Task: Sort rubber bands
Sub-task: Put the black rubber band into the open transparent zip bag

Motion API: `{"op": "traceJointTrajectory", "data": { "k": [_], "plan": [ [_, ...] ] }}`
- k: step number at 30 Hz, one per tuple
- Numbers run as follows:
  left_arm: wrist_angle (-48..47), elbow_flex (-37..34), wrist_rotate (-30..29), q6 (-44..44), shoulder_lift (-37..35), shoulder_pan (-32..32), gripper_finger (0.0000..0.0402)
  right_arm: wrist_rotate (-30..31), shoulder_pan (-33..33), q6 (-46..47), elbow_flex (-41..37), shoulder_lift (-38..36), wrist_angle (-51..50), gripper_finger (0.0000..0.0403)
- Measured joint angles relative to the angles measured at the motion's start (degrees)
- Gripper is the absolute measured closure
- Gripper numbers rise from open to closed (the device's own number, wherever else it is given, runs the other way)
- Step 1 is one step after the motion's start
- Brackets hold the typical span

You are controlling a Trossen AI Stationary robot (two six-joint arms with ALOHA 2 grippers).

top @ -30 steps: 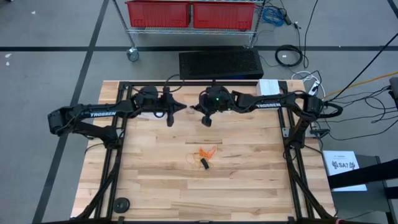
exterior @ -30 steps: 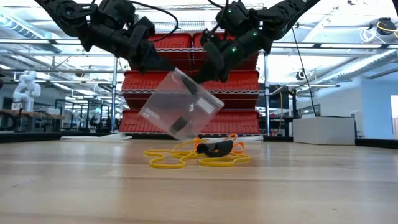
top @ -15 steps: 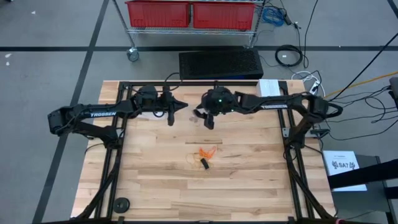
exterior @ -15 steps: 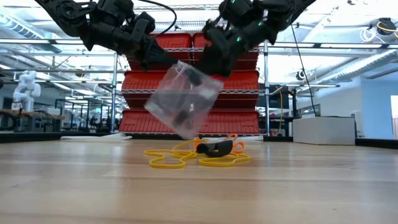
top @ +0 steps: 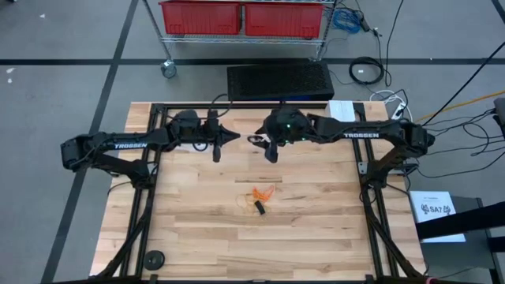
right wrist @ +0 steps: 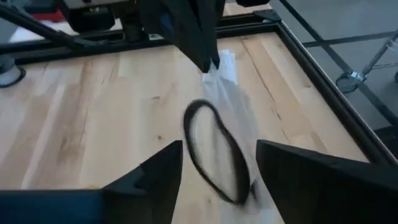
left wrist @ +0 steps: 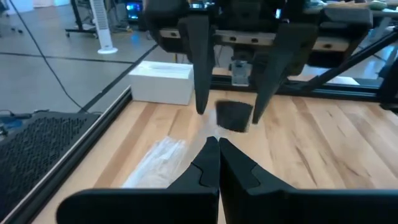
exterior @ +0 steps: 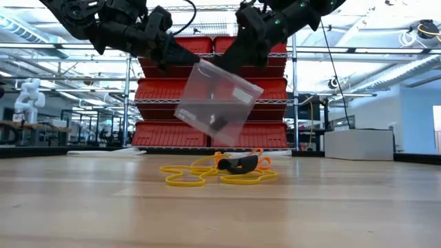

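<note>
Now, left gripper [top: 229, 136]: it is hovering above the far part of the counter [top: 197, 237], its fingers [left wrist: 214, 163] pressed together and pinching one edge of a clear plastic bag [exterior: 218, 101].
Right gripper [top: 263, 144]: it is hanging just beside the left one, facing it; its fingers [right wrist: 155, 171] are about half open and closing, with the bag between and just ahead of them in the right wrist view.
Clear plastic bag: it is dangling tilted in the air under the left gripper, clear of the counter, with a dark loop [right wrist: 214, 152] showing inside it.
Rubber bands [exterior: 219, 171]: they are lying in a small heap near the middle of the counter, below and nearer than the two grippers; orange loops [top: 263, 192] are spreading around a black one [top: 259, 208], and a pale loop [top: 241, 202] is lying at the heap's left side in the high view.
Behind the counter: red bins [exterior: 207, 89] are sitting on a wire rack.
</note>
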Motion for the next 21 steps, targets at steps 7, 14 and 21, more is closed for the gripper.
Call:
{"op": "traceJointTrajectory", "data": {
  "k": [7, 14, 21],
  "plan": [
    [-0.07, 0.0, -0.01, 0.02, 0.0, -1.12, 0.0402, 5.89, 0.54, -4.0, 0.0, 0.04, 0.07, 0.0358],
    [-0.33, 0.0, -0.03, 0.06, 0.0, -1.07, 0.0401, 6.08, 0.7, -5.74, 0.0, 0.03, -0.18, 0.0398],
    [-0.73, 0.0, -0.03, 0.07, 0.01, -1.07, 0.0402, 10.08, 1.25, -9.88, -0.02, -1.14, -0.41, 0.0401]
  ]
}}
